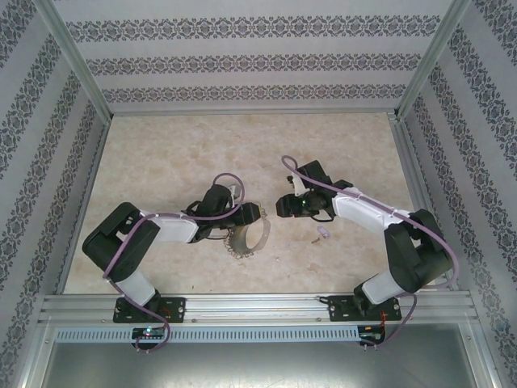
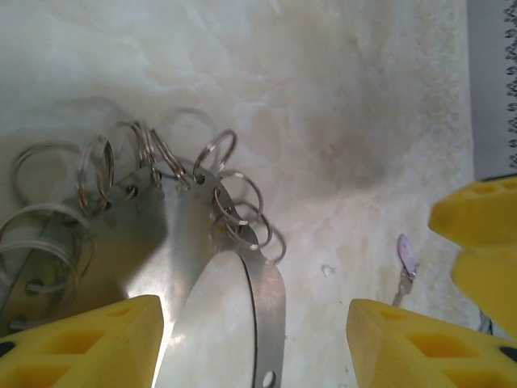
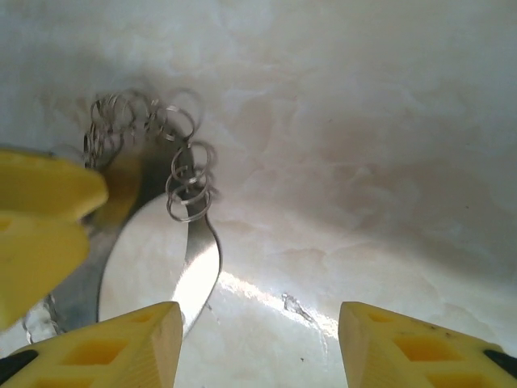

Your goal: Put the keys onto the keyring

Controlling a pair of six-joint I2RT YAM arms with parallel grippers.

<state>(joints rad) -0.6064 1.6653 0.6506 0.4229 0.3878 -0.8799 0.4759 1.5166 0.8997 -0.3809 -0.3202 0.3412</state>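
Note:
The keyring (image 1: pixel 242 241) is a wide grey metal hoop lying flat on the marble table, several small silvery rings (image 2: pixel 234 202) strung along its rim. My left gripper (image 1: pixel 252 215) is open just above it. In the left wrist view the hoop's band (image 2: pixel 271 323) runs between the yellow fingertips (image 2: pixel 97 339), clear of the right-hand one. My right gripper (image 1: pixel 283 206) faces it from the right, open over bare table (image 3: pixel 258 315), beside the hoop (image 3: pixel 198 267). One tiny key (image 1: pixel 323 233) with a lilac head (image 2: pixel 408 255) lies loose on the table, right of the hoop.
Patterned walls (image 1: pixel 242 61) close the table in on three sides, and an aluminium rail (image 1: pixel 258 307) runs along the near edge. The right gripper's fingers (image 2: pixel 477 234) show in the left wrist view, close to the key. Bare tabletop (image 1: pixel 242 145) stretches behind both grippers.

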